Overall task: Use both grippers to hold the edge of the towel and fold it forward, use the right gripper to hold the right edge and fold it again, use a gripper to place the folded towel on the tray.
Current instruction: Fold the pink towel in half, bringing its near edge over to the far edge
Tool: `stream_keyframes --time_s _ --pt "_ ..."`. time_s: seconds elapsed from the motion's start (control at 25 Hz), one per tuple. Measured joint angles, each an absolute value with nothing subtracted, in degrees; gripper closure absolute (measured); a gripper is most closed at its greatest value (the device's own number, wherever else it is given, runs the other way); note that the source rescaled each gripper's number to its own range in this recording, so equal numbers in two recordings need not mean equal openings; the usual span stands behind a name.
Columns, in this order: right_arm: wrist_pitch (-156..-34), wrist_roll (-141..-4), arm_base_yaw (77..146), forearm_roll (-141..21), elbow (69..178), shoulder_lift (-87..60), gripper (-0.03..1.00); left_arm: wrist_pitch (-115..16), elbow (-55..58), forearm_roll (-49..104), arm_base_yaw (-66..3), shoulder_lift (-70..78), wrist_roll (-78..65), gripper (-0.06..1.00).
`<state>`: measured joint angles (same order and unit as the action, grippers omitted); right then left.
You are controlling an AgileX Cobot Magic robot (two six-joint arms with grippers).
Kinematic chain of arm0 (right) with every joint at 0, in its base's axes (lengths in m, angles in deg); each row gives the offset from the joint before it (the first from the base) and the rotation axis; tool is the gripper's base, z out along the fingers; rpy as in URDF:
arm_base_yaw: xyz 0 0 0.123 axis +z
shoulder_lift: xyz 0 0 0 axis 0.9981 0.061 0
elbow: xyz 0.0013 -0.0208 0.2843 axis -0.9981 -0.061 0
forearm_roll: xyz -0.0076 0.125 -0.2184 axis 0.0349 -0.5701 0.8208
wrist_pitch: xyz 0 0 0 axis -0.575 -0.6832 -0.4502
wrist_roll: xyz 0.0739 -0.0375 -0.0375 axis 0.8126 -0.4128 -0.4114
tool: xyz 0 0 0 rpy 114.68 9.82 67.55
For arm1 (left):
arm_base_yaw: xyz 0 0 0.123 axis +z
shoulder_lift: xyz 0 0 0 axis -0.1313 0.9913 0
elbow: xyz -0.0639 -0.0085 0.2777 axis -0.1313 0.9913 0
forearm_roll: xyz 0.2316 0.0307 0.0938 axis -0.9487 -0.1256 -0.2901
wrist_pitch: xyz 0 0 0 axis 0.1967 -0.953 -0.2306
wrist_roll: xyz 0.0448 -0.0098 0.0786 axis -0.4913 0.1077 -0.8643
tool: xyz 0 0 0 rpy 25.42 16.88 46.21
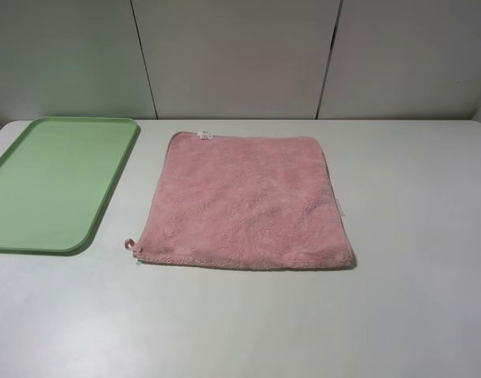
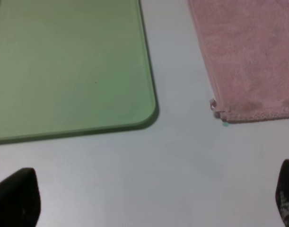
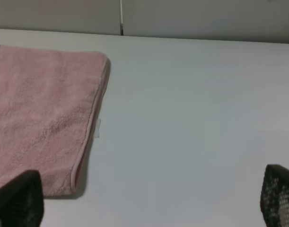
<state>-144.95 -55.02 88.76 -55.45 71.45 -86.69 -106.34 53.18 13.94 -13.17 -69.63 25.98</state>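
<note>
Pink towel (image 1: 244, 203) flat on bench (image 1: 413, 299) beside tray (image 1: 59, 185), near hem presumably free for grasping; left gripper (image 2: 151, 198) and right gripper (image 3: 149, 198) spread, empty.

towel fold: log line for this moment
stage: not started | towel: spread flat, unfolded | tray: empty, left of towel | left gripper: open, empty | right gripper: open, empty

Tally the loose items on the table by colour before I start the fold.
Pink: 1, the towel
Green: 1, the tray
Total: 2
</note>
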Motion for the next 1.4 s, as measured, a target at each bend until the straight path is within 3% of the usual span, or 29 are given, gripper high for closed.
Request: stream_keyframes --time_s 1.4 --pt "-144.95 -55.02 88.76 -55.45 71.45 -86.69 -0.03 -106.34 53.18 13.62 -14.23 -69.63 25.93 -0.05"
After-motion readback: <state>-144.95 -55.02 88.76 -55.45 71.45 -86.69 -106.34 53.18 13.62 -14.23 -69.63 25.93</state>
